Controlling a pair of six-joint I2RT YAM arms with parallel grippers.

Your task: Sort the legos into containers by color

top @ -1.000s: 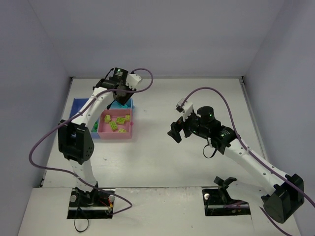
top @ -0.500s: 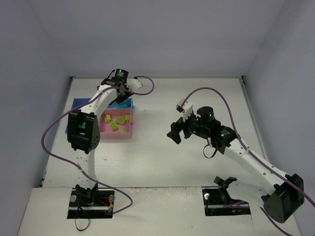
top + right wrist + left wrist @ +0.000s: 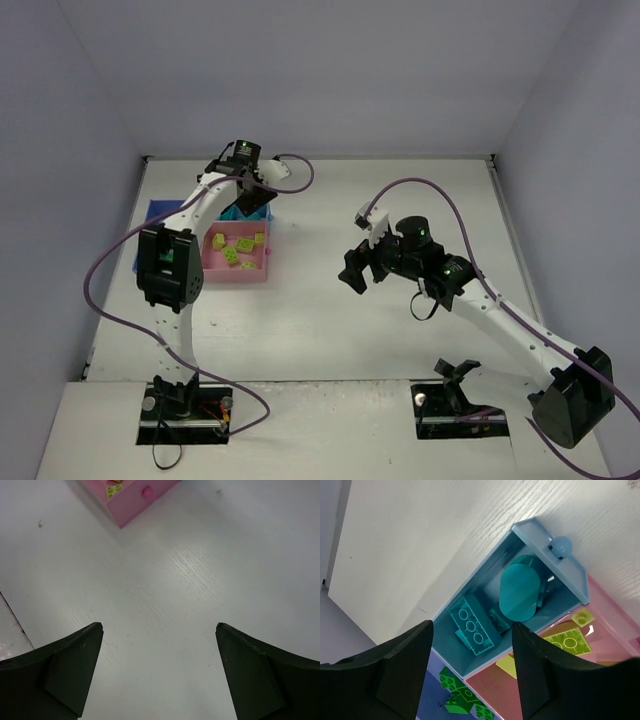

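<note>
**Left wrist and top views.** The left pincer point(image 3: 471, 650) hangs released, its two dark fingers spread wide with nothing between them. Straight below the gap lies the narrow light-blue tray point(image 3: 541, 536), which holds the teal bricks point(image 3: 472, 627) and, just beyond them, a rounded teal piece point(image 3: 520, 592). Under the right finger is the pink tray point(image 3: 606, 605) with the yellow-green bricks point(image 3: 567, 642). Nearest the pincer's base is the blue tray point(image 3: 155, 212) with the dark green bricks point(image 3: 462, 697) (each colour lies in its own compartment).

**Right wrist view.** The right pincer point(image 3: 159, 640) is likewise released and empty, held over the bare white table point(image 3: 190, 580). One corner of the pink tray lies well ahead of its left finger.
</note>
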